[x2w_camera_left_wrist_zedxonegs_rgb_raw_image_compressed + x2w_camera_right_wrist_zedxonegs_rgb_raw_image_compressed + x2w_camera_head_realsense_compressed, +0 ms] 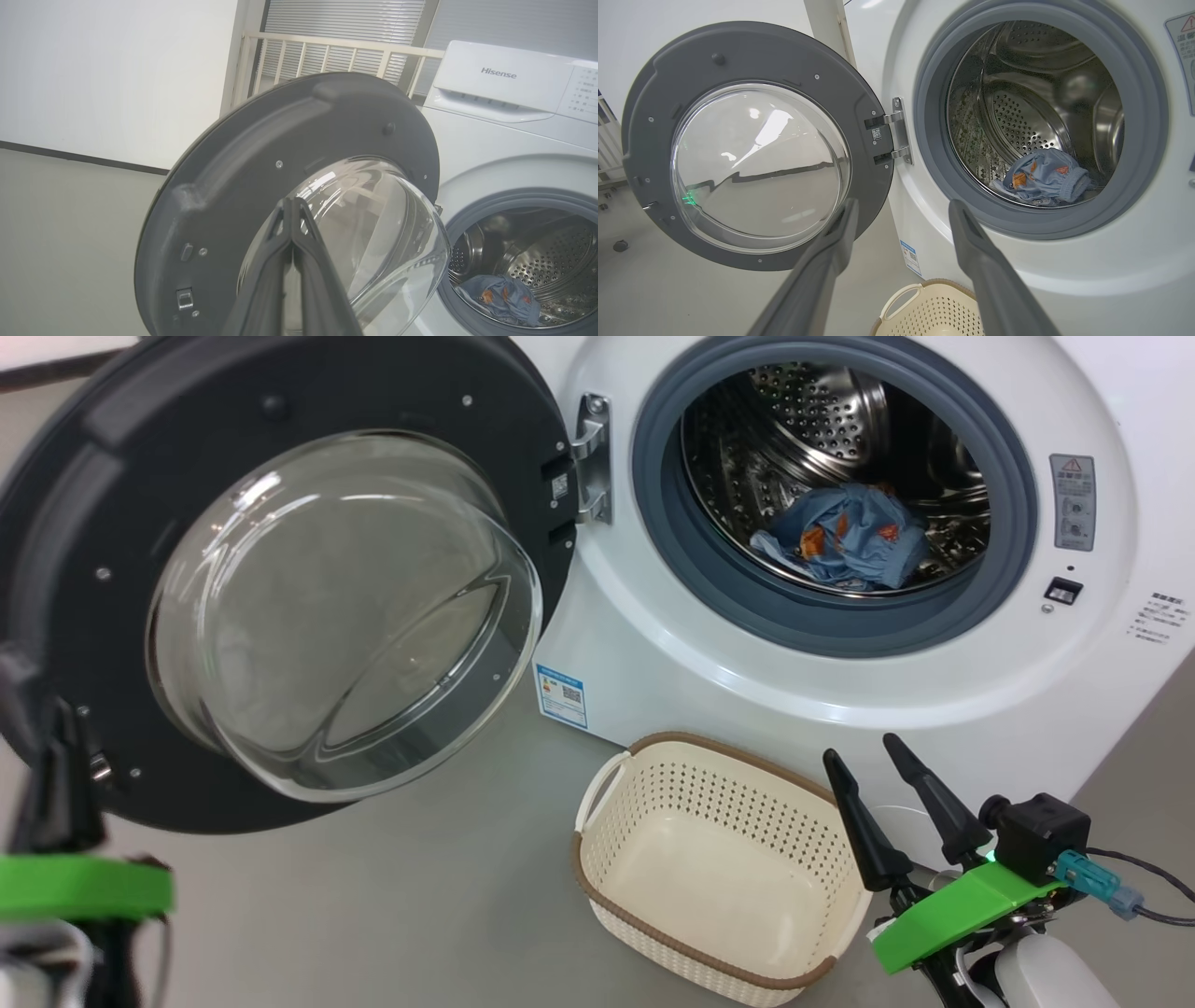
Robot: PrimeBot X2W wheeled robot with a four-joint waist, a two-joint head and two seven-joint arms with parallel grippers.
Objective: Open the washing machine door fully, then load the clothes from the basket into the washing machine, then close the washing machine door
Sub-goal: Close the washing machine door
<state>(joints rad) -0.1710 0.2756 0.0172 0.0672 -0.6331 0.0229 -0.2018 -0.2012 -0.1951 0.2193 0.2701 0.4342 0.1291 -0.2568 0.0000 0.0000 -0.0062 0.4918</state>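
Clothes heaped inside washing machine drum; basket on floor.

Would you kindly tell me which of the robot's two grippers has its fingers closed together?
The left gripper: its two dark fingers are pressed together in front of the washing machine door and its glass, while the right gripper has its fingers clearly apart.

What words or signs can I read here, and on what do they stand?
"Hisense": upper front of the big white front-loading washing machine.
Blue label sticker on its lower front: too small to read.
Grey warning sticker with a red triangle, on its right front: print blurred.
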